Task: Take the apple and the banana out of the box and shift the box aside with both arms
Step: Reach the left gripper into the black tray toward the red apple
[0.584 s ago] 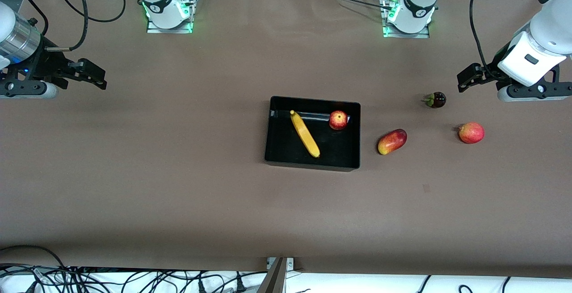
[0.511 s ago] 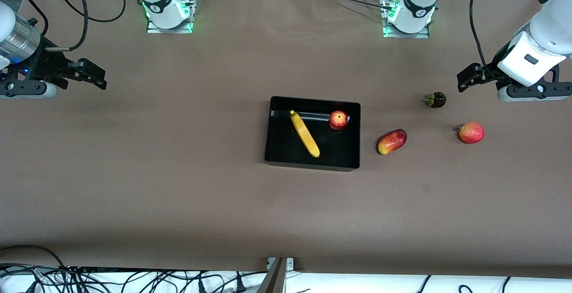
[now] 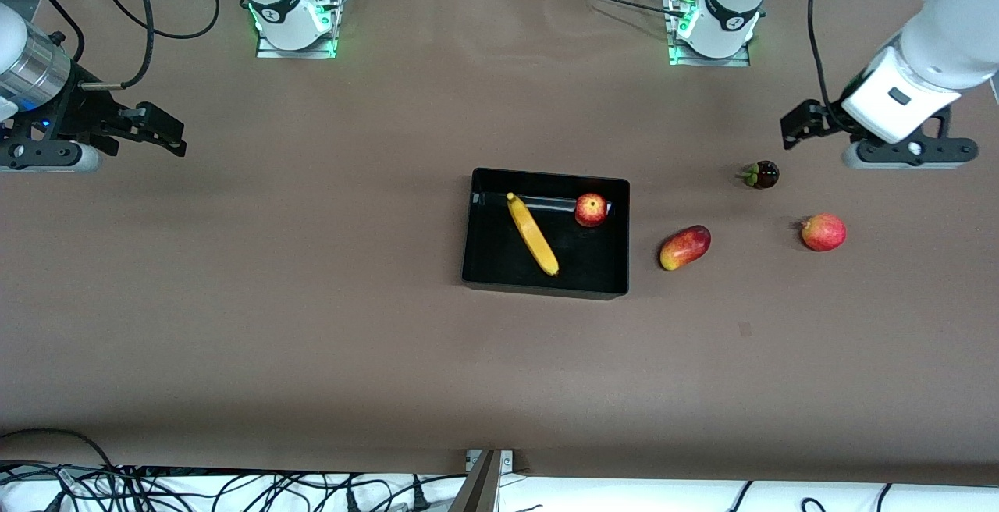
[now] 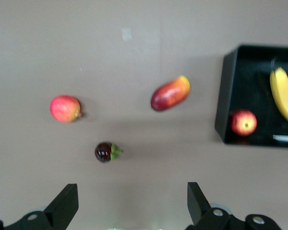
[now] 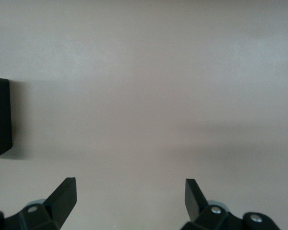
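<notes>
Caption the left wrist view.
Open left tool over table; banana and apple in black box.

brown table (image 3: 312,301), box (image 3: 471,223), mango (image 3: 684,247)

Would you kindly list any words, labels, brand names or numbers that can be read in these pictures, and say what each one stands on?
No text can be read anywhere.
Small dark marks on the arm bases: too small to read.
The box, banana, apple, mango, round red fruit and dark fruit: no labels visible.
</notes>
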Robot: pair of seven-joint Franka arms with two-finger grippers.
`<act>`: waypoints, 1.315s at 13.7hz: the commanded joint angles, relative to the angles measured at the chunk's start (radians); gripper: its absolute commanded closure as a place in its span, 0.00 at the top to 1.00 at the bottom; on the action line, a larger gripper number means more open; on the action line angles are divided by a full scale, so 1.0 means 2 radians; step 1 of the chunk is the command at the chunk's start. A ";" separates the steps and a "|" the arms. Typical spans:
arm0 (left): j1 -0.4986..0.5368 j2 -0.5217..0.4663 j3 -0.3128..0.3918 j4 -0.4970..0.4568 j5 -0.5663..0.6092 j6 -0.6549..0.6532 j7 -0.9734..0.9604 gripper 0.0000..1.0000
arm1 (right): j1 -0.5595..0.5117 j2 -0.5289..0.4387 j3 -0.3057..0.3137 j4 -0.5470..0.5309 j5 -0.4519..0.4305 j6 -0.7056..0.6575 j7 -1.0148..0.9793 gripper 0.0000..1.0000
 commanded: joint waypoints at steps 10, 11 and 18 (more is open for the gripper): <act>-0.126 0.266 -0.041 0.158 0.021 0.090 -0.221 1.00 | -0.008 0.004 0.007 0.009 0.000 -0.004 0.002 1.00; -0.147 0.286 -0.041 0.155 0.034 0.104 -0.263 1.00 | -0.008 0.004 0.007 0.009 0.000 -0.005 0.002 1.00; -0.222 0.358 -0.041 0.091 0.126 0.170 -0.433 1.00 | -0.008 0.004 0.007 0.009 0.000 -0.005 0.002 1.00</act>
